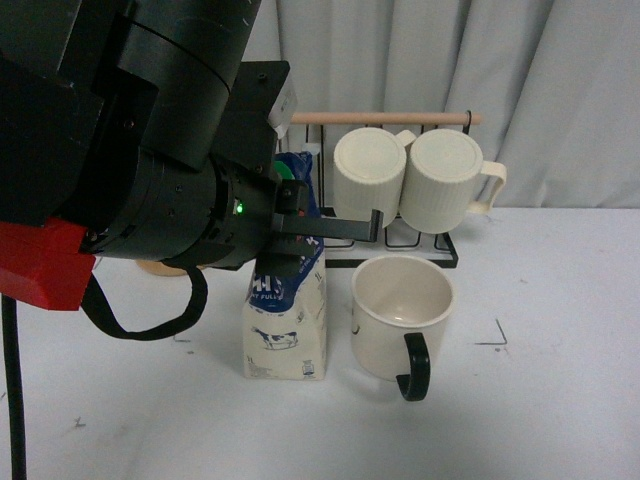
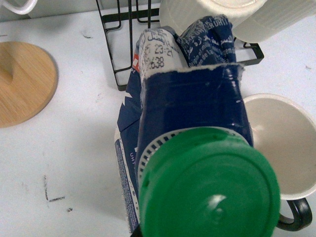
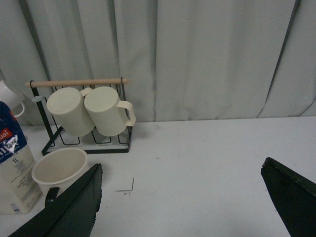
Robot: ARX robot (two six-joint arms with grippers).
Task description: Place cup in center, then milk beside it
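Note:
The milk (image 1: 287, 335), a blue-and-white carton, stands upright on the white table just left of the cup (image 1: 400, 300), with a narrow gap between them. The cup is a wide cream mug, and its black handle (image 1: 414, 368) points toward me. My left gripper (image 1: 296, 222) is shut, empty, beside the milk, and the black arm hides the carton's upper part. In the left wrist view the green cap (image 2: 210, 185) fills the foreground, with the cup (image 2: 281, 143) beside it. My right gripper (image 3: 180, 197) hangs open over bare table, to the right of the cup (image 3: 59, 168) and the milk (image 3: 14, 168).
A black wire rack (image 1: 440, 245) behind the cup holds two ribbed cream mugs (image 1: 405, 180) under a wooden bar. The round wooden base of a stand lies left of the carton. A small white cup (image 3: 7, 96) shows by the rack. Grey curtain closes the back.

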